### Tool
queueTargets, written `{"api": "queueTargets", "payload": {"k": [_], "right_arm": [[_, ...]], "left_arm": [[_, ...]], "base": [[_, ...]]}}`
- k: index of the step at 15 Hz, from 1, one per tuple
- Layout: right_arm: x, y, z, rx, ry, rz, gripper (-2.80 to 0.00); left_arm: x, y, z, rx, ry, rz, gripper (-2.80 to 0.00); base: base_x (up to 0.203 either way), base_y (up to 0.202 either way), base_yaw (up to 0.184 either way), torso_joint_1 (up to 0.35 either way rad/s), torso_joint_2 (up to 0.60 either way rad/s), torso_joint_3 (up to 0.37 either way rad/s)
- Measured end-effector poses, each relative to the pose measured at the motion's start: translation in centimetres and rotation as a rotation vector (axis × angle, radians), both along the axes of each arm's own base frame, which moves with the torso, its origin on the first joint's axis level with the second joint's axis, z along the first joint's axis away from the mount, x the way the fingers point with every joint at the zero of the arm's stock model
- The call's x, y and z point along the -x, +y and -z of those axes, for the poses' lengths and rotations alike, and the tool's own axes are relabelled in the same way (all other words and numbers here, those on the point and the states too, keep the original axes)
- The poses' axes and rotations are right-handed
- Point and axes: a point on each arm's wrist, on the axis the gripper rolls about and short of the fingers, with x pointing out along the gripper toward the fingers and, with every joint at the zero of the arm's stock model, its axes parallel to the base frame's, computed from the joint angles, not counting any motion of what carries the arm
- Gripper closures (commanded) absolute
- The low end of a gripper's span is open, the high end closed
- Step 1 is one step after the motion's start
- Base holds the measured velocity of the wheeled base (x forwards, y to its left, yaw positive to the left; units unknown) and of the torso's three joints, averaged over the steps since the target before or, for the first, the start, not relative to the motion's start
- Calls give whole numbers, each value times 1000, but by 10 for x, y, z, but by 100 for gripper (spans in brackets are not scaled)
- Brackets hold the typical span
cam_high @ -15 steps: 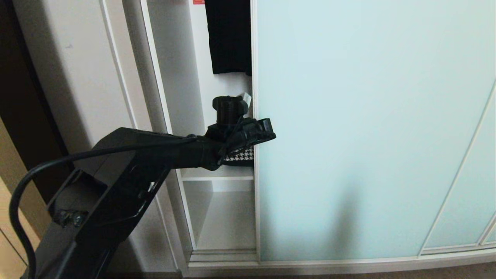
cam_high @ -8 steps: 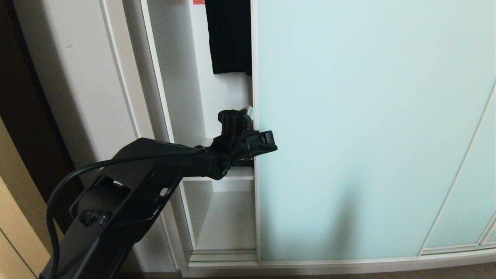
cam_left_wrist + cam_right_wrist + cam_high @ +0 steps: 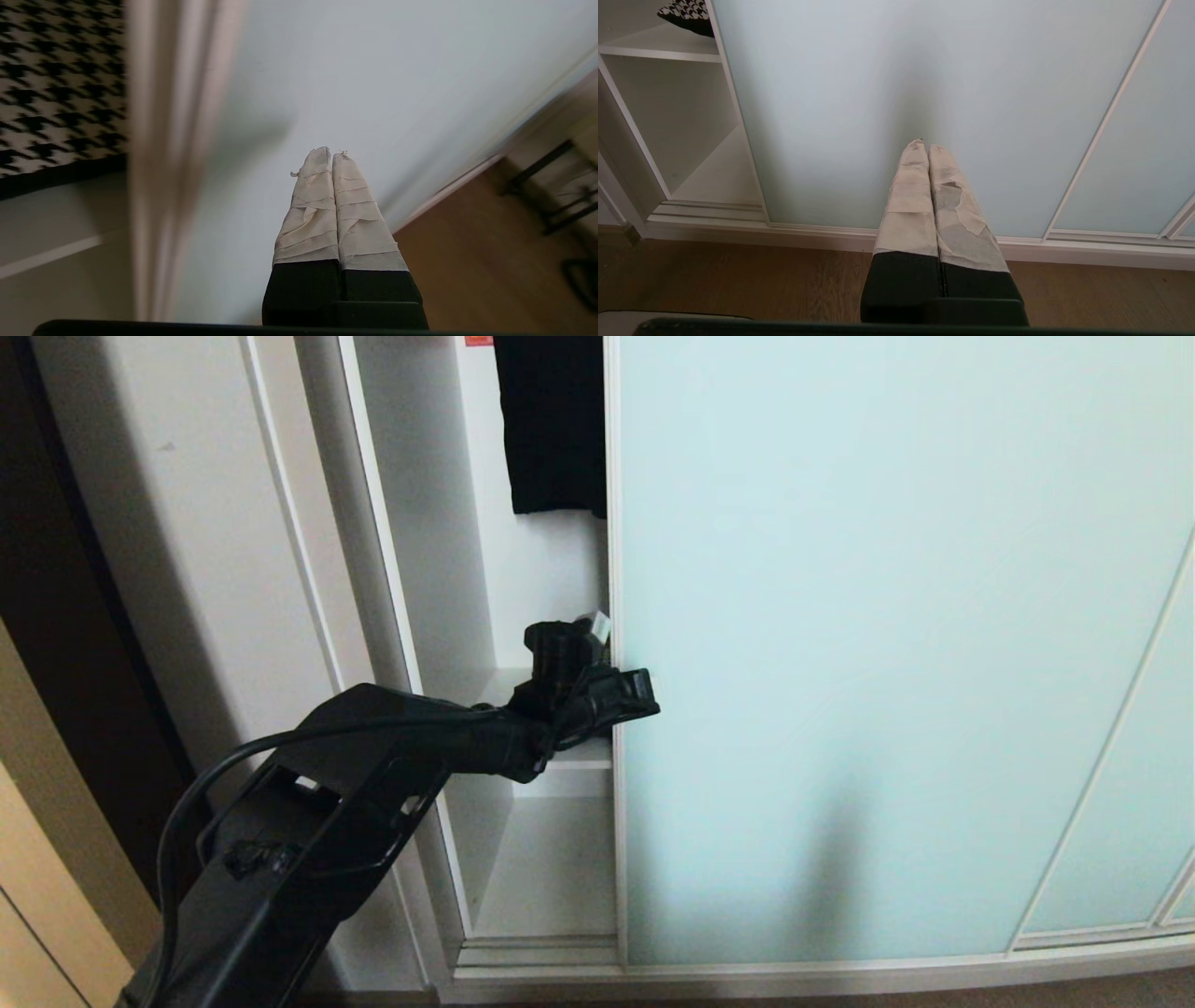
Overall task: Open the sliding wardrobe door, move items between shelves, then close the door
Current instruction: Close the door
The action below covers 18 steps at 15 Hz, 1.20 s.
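- The wardrobe side post (image 3: 280, 569) stands at the far left; the left arm crosses in front of it, and a wide swing of the elbow could knock it
- The open compartment shows the shelves (image 3: 583, 754) and, in the left wrist view, the houndstooth bundle (image 3: 56, 79) lying on the shelf just behind the door's edge; if the door is pushed leftward the bundle gets shut in before any item is moved
- The left tool (image 3: 602, 627), pads pressed together and holding nothing, sits right at the left edge of the sliding wardrobe door (image 3: 887, 644), which covers most of the opening; whether it touches the frame cannot be told
- Judged from here, the closed tips could skid off the thin frame onto the frosted glass, so the door would not move, or slip inside and snag the hanging black garment (image 3: 551, 429)
- The right tool (image 3: 928, 148), also closed tight and empty, points at the door's lower glass, parked; a drift forward could tap the pane
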Motion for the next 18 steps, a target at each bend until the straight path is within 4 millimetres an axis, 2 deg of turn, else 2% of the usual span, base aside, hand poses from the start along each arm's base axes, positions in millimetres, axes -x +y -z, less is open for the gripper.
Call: {"api": "queueTargets", "payload": {"k": [6,10,15,18], "right_arm": [[0,0,0,0,0,0,0],[0,0,0,0,0,0,0],[0,0,0,-1,0,0,0],[0,0,0,0,0,0,0]], "left_arm": [[-11,19,10,-22,3,-39,0],[-13,25,7,-18,-5,-37,0],[1,0,-14,36,-109,14,0],[6,3,-22,36,-111,5,0]], "base": [[0,0,0,0,0,0],[0,0,0,0,0,0],[0,0,0,0,0,0],[0,0,0,0,0,0]]}}
